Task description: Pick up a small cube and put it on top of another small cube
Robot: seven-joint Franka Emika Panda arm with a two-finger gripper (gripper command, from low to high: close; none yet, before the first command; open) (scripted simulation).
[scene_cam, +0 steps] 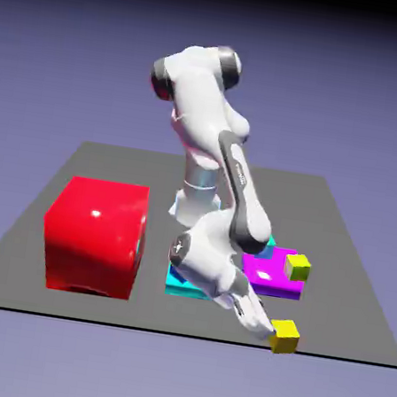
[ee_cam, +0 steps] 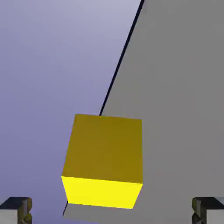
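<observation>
One small yellow cube [scene_cam: 284,336] sits on the grey table right at its front edge, toward the exterior view's right. In the hand view this cube [ee_cam: 103,162] fills the middle, just ahead of the two grey fingertips [ee_cam: 15,210]. My gripper [scene_cam: 265,329] [ee_cam: 112,213] is open and slanted down beside the cube, and holds nothing. The other small yellow cube [scene_cam: 297,267] rests on a flat magenta block [scene_cam: 267,275] further back.
A large glossy red block [scene_cam: 95,236] stands at the exterior view's left. A teal block [scene_cam: 180,284] lies partly hidden under my wrist, next to the magenta one. The table's front edge [ee_cam: 118,70] runs right beside the near cube.
</observation>
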